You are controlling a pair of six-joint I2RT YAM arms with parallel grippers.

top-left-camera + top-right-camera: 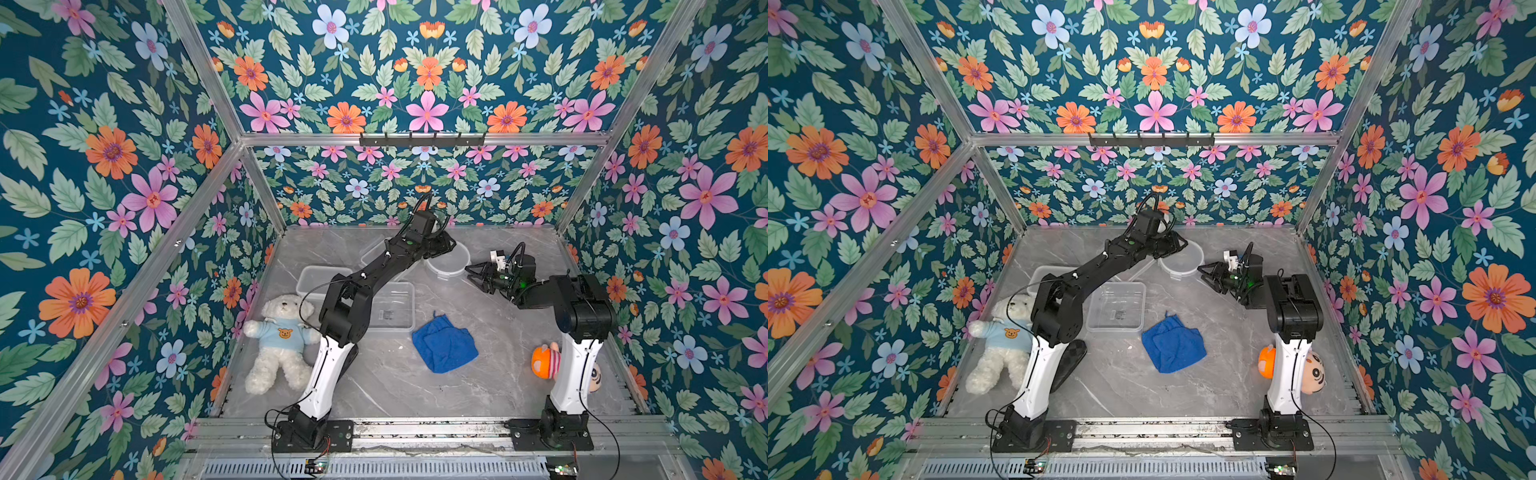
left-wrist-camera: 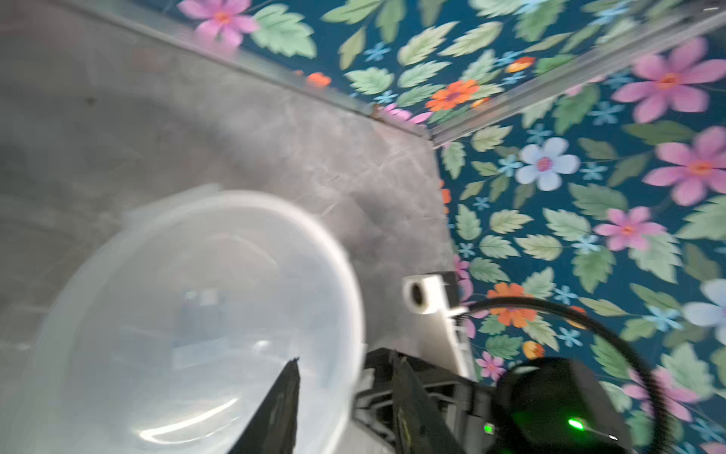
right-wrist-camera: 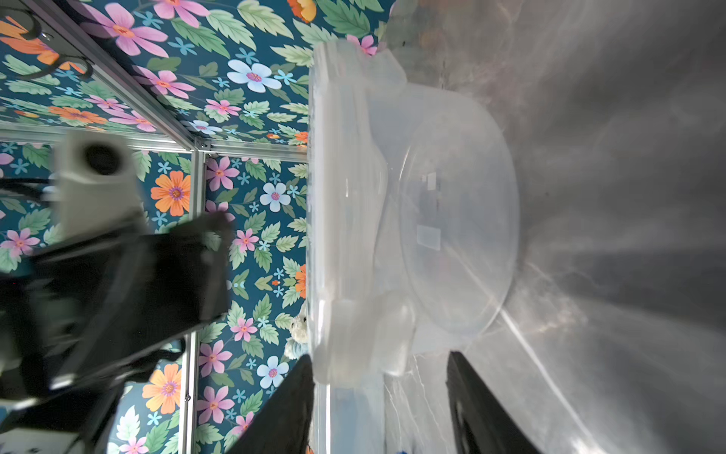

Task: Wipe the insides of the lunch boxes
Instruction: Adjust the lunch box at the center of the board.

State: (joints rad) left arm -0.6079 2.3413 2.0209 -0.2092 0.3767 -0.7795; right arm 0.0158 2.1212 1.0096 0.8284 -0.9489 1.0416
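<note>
Surface: grey marble table (image 1: 374, 382), floral walls.
Round lunch box (image 1: 451, 266): near far edge; probably light, stiff, slick; grip rim.
Right gripper (image 3: 379, 357): jaws apart, holding nothing.
Left gripper (image 1: 444, 246): jaws apart, holding nothing.

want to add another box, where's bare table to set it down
Bare: the front middle, between the blue cloth, the left arm and the front rail; also between the cloth and the right arm. Crowded: the back middle, where the left arm reaches across the rectangular lunch box, square lunch box and round lunch box.
</note>
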